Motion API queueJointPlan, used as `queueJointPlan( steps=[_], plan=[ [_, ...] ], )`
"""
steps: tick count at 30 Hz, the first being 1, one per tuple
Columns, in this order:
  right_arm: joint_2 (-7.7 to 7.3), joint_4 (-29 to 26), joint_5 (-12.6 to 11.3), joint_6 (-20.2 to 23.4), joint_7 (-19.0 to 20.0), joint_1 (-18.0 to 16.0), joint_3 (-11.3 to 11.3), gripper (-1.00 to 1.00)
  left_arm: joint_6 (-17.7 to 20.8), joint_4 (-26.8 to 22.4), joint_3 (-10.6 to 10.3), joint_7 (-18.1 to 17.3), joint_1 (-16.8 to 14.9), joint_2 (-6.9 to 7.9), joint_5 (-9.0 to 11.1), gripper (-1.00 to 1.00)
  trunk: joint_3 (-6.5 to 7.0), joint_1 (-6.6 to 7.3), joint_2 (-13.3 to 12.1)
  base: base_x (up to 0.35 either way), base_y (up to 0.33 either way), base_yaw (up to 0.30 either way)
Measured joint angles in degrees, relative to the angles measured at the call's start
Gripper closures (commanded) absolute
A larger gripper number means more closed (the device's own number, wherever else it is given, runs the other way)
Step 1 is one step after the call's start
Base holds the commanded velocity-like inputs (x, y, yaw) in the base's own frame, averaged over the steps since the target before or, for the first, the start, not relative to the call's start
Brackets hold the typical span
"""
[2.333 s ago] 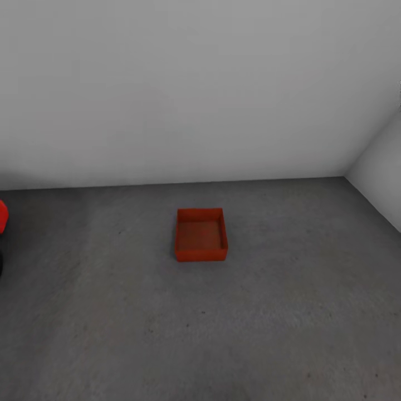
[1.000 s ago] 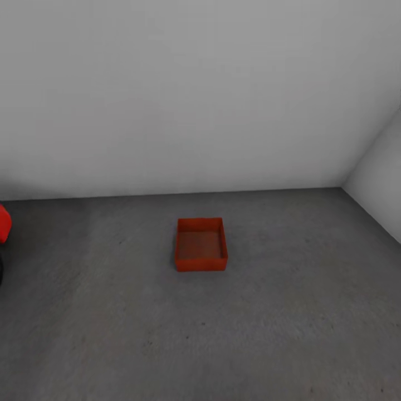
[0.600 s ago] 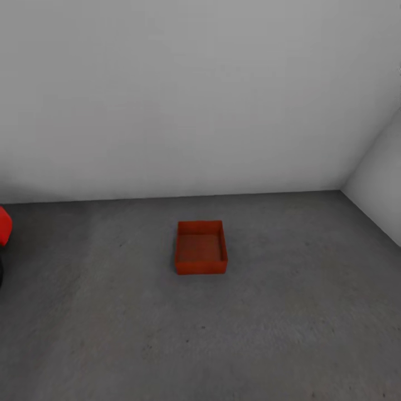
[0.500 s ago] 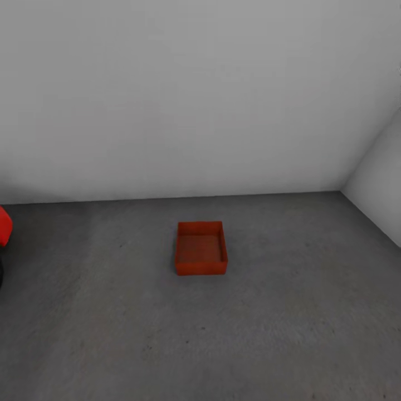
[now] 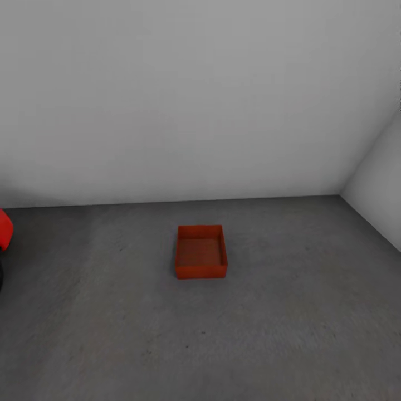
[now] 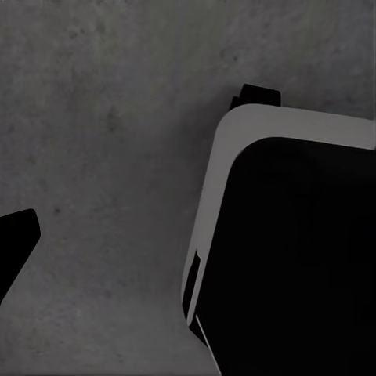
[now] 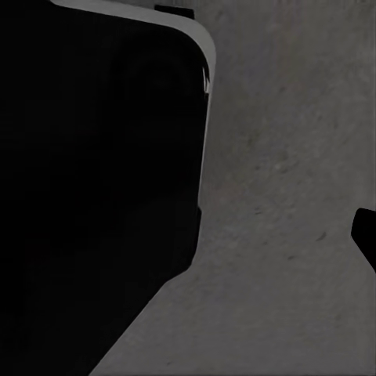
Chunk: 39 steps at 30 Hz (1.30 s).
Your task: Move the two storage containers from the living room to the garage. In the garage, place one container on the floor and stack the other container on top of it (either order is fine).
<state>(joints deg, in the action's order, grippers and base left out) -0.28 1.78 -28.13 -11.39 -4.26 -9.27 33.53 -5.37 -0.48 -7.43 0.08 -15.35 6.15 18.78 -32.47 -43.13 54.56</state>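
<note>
since the picture from a moment ago, the whole head view has slid a little, so the camera moved, not the things: the orange-red box (image 5: 201,252) now sits a bit lower in the picture and looks about the same size, and more of the pale wall (image 5: 184,94) shows. the box rests alone on the dark grey floor (image 5: 223,340) of the garage, near the wall, with a bit of the red car (image 5: 4,229) far off at the side. i think the robot is backing away to fetch the second box. each wrist view shows a dark robot part over the floor, and i cannot tell if either hand is apart or together.
</note>
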Motion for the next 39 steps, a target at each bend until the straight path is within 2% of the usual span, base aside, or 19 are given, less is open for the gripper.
queueJointPlan(
  steps=[5,11,16,21,26,39],
  plan=[
    [0.03,0.0,0.0,0.2,0.2,0.0,0.0,-1.0,0.0,0.0,0.0,0.0,0.0,0.0,0.0,-1.0,0.45,0.0,0.0,0.0,0.0,0.0],
    [-0.19,0.0,-0.3,0.3,2.9,0.0,-0.1,-1.0,0.0,-0.1,0.1,-0.1,0.0,-0.15,0.1,-1.0,1.0,0.0,0.0,0.0,0.0,0.0],
    [-0.21,0.0,-0.5,0.3,4.5,0.0,-0.1,-1.0,0.4,0.3,0.1,-0.1,0.4,-1.42,0.4,-1.0,1.46,0.0,0.0,0.0,0.0,0.0],
    [-0.23,0.0,-0.6,0.2,5.1,0.4,-0.1,-1.0,0.0,0.4,0.1,-0.2,3.8,-3.12,0.4,-1.0,1.91,0.0,0.0,0.0,0.0,0.0],
    [-0.19,0.0,-0.6,0.0,5.2,1.3,-0.1,-1.0,-0.2,0.4,0.0,-0.2,4.8,-3.62,0.5,-1.0,2.37,0.0,0.0,0.0,0.0,0.0],
    [-0.28,0.0,-0.8,-0.3,4.8,1.9,-0.1,-1.0,-1.8,0.4,0.0,0.0,5.1,-4.19,0.6,-1.0,3.57,0.0,0.0,0.0,0.0,0.0]
  ],
)
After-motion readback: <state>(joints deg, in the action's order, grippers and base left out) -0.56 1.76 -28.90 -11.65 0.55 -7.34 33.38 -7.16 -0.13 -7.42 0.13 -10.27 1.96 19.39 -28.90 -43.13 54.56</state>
